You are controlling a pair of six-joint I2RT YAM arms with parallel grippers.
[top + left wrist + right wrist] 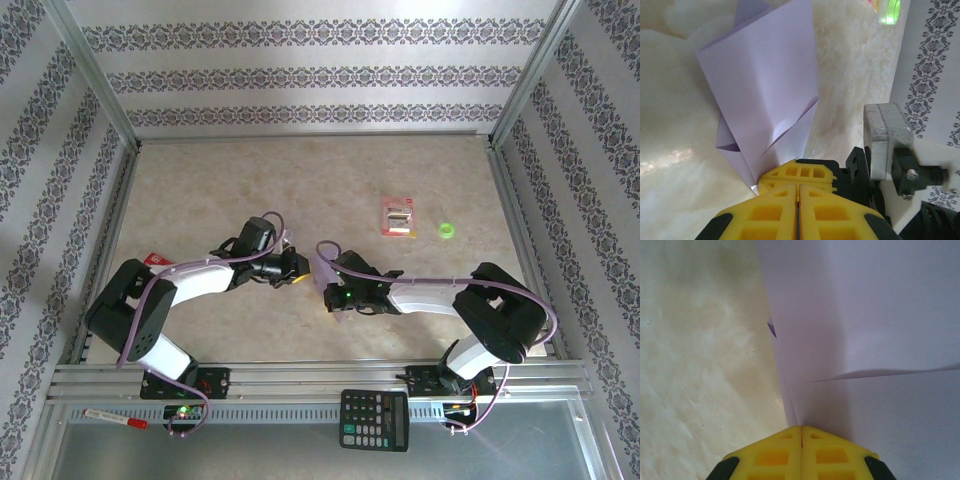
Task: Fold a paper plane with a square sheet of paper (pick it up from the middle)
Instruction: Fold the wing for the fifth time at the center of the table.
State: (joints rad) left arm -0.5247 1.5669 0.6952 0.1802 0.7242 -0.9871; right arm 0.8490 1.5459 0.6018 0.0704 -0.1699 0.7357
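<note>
Left hand, right hand, paper half-hidden

2 arms (left arm, right arm), 2 grippers: left gripper, right gripper. 1 lavender sheet of paper, 1 red-and-white packet, 1 green ring, 1 calculator, 1 red-capped marker.

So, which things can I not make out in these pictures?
Top view: the paper is partly hidden by the right gripper and arm; folds unclear.
Left wrist view: the green ring is cut by the top edge.
Right wrist view: the paper runs off the top and right edges.
</note>
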